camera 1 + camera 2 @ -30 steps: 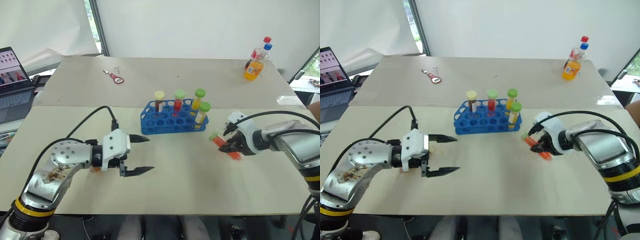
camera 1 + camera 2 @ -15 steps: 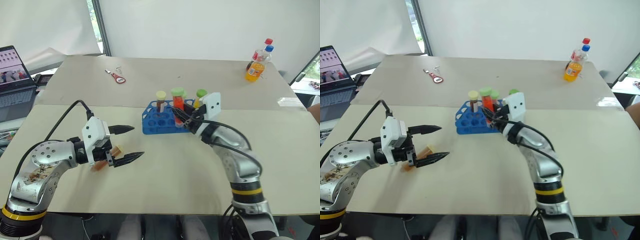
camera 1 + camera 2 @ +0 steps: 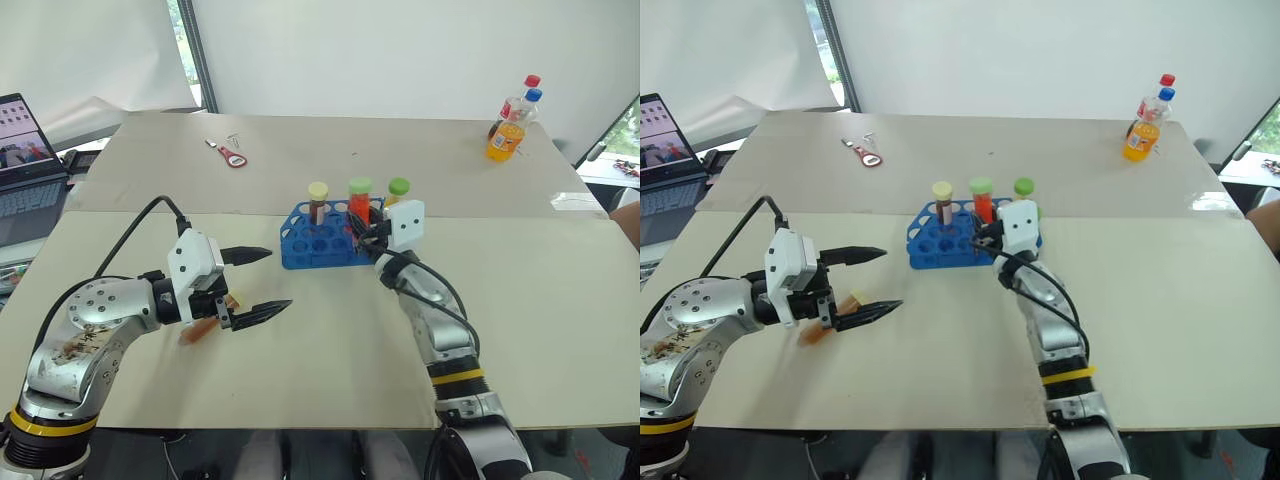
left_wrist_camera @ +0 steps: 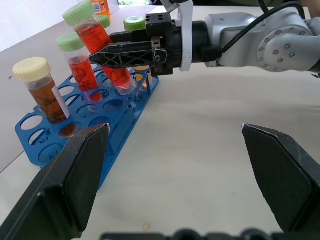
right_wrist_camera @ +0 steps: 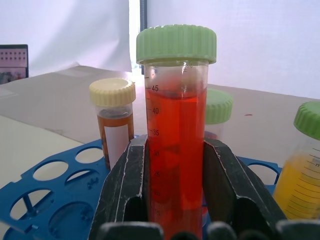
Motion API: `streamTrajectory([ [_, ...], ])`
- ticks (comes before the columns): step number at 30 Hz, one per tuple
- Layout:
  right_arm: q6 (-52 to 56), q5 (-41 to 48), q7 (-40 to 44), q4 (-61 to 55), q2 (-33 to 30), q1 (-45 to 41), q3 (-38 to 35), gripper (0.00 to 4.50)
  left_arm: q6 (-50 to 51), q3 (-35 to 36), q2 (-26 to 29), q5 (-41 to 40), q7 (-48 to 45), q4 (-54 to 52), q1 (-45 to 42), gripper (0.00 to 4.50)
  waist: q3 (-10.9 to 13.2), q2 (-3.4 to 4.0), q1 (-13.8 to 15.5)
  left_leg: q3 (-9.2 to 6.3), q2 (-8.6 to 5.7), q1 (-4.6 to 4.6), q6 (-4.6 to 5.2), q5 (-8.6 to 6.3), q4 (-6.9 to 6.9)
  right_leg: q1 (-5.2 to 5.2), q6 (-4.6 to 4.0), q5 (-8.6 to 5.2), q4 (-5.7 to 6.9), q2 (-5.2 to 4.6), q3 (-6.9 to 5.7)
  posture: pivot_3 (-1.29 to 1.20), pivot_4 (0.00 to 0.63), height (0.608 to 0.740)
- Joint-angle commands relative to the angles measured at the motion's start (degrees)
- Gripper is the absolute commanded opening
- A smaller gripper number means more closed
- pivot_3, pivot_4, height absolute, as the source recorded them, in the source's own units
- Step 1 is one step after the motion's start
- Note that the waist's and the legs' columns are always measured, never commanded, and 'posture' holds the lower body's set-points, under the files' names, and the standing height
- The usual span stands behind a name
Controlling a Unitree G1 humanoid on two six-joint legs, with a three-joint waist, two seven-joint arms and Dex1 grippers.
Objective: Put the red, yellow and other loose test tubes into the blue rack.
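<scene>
Insertion is the step in hand: the right end effector [image 4: 117, 54] is clamped on a red tube with a green cap [image 5: 176, 130], held upright in a hole of the blue rack [image 3: 312, 250] at mid-table, so the next move, I judge, is to let the tube go. Four other tubes stand in the rack, while one orange tube [image 3: 203, 322] lies on the table [image 3: 330, 360] under the left end effector [image 3: 258, 280], whose fingers are spread wide and hold nothing.

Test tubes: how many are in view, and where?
6: four tubes standing in the rack, one in the right gripper at it, one lying by the left gripper.
</scene>
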Motion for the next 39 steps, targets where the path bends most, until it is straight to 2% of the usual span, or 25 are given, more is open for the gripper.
streamTrajectory([
  [1,-4.0,-1.2,-2.2,1.4,0.6,-1.3,-0.5,1.04,0.4,0.1,-0.6,-1.5,1.2,-1.4,-1.4,4.50,0.0,0.00,0.0,0.00,0.00,0.00,0.00,0.00,0.00,0.00,0.00,0.00,0.00,0.00,0.00,0.00,0.150,0.733],
  [11,-9.5,-0.2,-3.7,3.3,4.9,1.8,-0.6,1.04,5.6,0.4,-2.7,-4.8,6.4,-3.3,-4.3,4.50,0.0,0.01,-0.8,-0.38,0.01,0.03,-0.02,0.01,-0.04,0.01,-0.02,0.01,0.03,-0.01,0.01,0.00,0.150,0.733],
  [13,-10.0,0.3,-3.7,3.3,5.5,2.4,-0.8,2.07,7.0,0.3,-3.1,-5.4,8.1,-3.2,-5.8,4.50,0.0,0.01,-0.8,-0.40,0.00,0.02,-0.02,0.00,-0.04,0.01,-0.02,0.01,0.03,-0.02,0.00,0.00,0.150,0.733],
  [20,-7.9,-1.2,-3.1,0.8,4.5,4.4,0.3,4.39,9.7,0.4,-3.3,-5.5,11.5,-3.0,-9.1,4.50,0.0,0.01,-1.2,-0.42,0.00,0.05,-0.02,0.00,-0.08,0.02,-0.01,0.02,0.04,-0.02,0.01,0.00,0.150,0.733],
  [23,-4.9,-1.5,-1.2,-4.5,2.0,7.2,1.3,4.48,12.7,0.5,0.0,-4.1,12.3,-2.7,-10.4,4.50,0.0,0.01,-1.2,-0.43,-0.01,0.03,-0.02,0.00,-0.08,0.02,-0.01,0.02,0.03,-0.02,0.00,0.00,0.150,0.733],
  [27,2.7,-0.6,4.6,-18.6,-5.6,14.2,2.4,4.48,16.2,-0.4,8.0,-0.5,11.3,0.5,-14.6,4.50,0.0,0.01,-0.7,-0.49,-0.05,-0.01,-0.02,0.00,-0.07,0.02,-0.01,0.01,0.02,-0.03,-0.02,0.00,0.150,0.733],
  [30,8.1,2.4,10.1,-26.5,-11.3,16.5,2.6,4.48,19.7,-1.8,14.3,-0.2,8.2,1.3,-15.2,4.50,0.0,0.01,-1.0,-0.44,-0.07,0.03,-0.01,0.00,-0.06,0.04,0.00,0.00,-0.02,-0.03,0.00,0.00,0.150,0.733],
  [32,13.6,8.1,16.0,-31.1,-15.6,17.1,1.6,4.48,21.9,-3.9,18.4,0.3,5.7,1.2,-15.2,4.50,0.0,0.01,-1.3,-0.41,-0.02,0.07,-0.02,0.00,-0.07,0.04,0.00,-0.01,-0.03,0.02,0.01,0.00,0.150,0.733],
  [35,23.3,19.5,28.1,-38.2,-25.7,16.4,0.1,4.48,25.6,-7.7,24.2,1.4,2.6,0.8,-13.8,4.50,0.0,0.01,-1.2,-0.41,0.02,0.09,-0.01,0.00,-0.09,0.04,-0.05,-0.04,-0.03,0.09,0.01,0.00,0.150,0.733],
  [39,33.4,35.4,40.8,-44.7,-37.9,14.8,-3.6,4.48,26.0,-11.0,28.7,3.4,-0.4,0.1,-10.2,4.50,0.1,-0.02,-0.9,-0.38,0.03,0.08,0.02,-0.01,-0.09,0.06,-0.05,-0.06,-0.09,0.08,0.00,0.00,0.150,0.733],
])
